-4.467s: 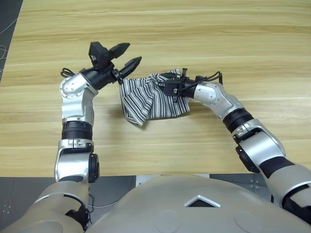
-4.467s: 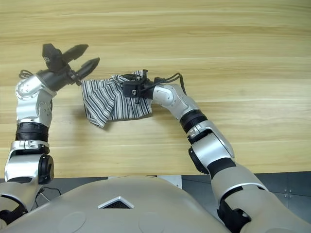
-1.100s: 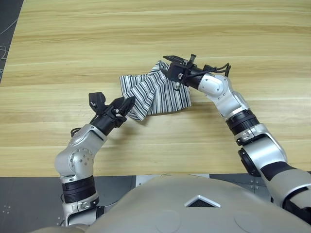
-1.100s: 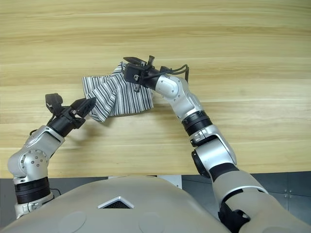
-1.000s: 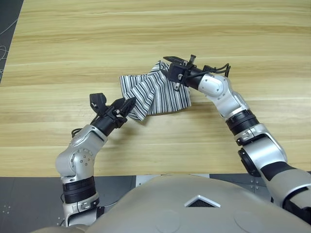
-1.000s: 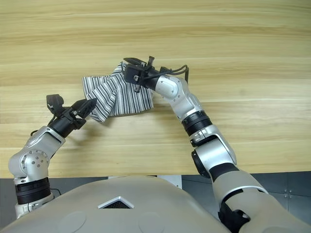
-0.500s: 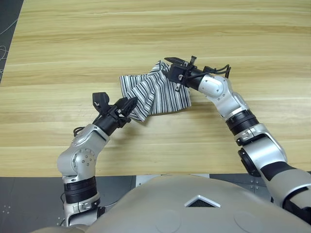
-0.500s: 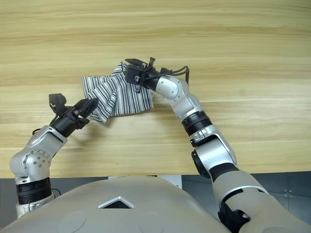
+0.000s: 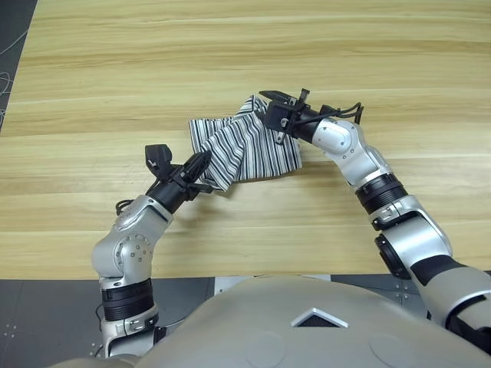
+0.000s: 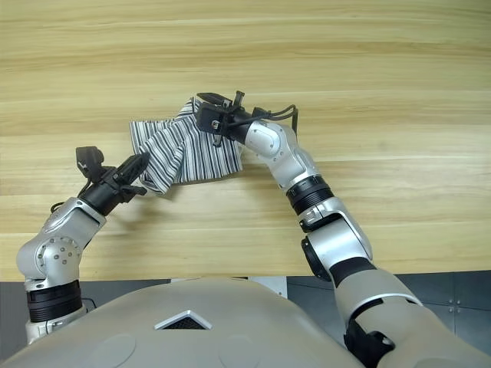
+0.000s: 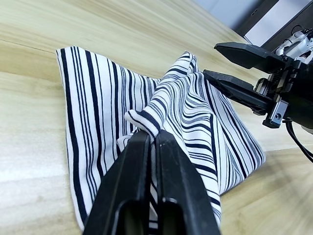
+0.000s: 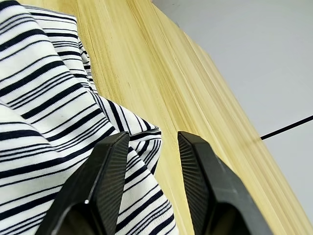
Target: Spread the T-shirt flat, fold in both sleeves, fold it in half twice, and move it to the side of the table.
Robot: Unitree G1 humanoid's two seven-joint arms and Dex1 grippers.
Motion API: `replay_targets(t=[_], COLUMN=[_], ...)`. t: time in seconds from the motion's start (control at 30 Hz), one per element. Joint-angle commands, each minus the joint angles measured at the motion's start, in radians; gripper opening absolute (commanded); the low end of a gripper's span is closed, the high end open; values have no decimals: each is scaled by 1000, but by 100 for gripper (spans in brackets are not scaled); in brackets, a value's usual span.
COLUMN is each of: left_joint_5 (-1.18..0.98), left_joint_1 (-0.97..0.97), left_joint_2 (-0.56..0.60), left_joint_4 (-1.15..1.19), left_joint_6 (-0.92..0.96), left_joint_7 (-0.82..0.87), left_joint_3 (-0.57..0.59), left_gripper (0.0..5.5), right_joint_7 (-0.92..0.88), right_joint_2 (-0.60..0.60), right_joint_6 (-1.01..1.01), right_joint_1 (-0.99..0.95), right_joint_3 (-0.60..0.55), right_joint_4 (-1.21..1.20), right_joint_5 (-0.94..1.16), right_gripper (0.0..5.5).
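The black-and-white striped T-shirt (image 9: pixel 245 149) lies bunched in a rough square at the middle of the wooden table (image 9: pixel 322 46). My left gripper (image 9: pixel 205 162) is at the shirt's near-left corner, shut on a raised fold of cloth (image 11: pixel 146 125). At the shirt's far right corner my right gripper (image 9: pixel 275 103) stands open. Its lower finger lies along a ridge of the fabric and the upper one hangs above it. In the right wrist view a rumpled edge of the T-shirt (image 12: pixel 142 139) sits between its two spread fingers (image 12: pixel 110 169).
Bare wood surrounds the shirt on all sides, widest toward the far edge and the right. The table's front edge (image 9: pixel 253 274) runs close to my arms. Dark floor (image 9: pixel 11 31) shows past the table's left edge.
Since 4.5 s ago my left arm dropped from the far left to the shirt's near-left corner, and its fingers have just shut on the fold. The right gripper moved only a little, at the shirt's far corner.
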Motion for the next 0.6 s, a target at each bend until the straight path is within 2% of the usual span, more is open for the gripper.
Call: replay_targets(t=[0.03, 0.27, 0.6], left_joint_5=[27, 109, 217], left_joint_1=[-63, -219, -287], left_joint_2=[25, 72, 97], left_joint_4=[9, 136, 299], left_joint_6=[-19, -64, -117], left_joint_7=[5, -32, -76], left_joint_3=[6, -30, -65], left_gripper=[13, 13, 13], right_joint_7=[-3, -1, 15], right_joint_2=[4, 10, -2], right_joint_6=[-8, -13, 1], right_joint_1=[-17, 12, 78], right_joint_3=[3, 9, 4], right_joint_4=[8, 3, -63], right_joint_5=[-4, -1, 13], right_gripper=[184, 184, 184])
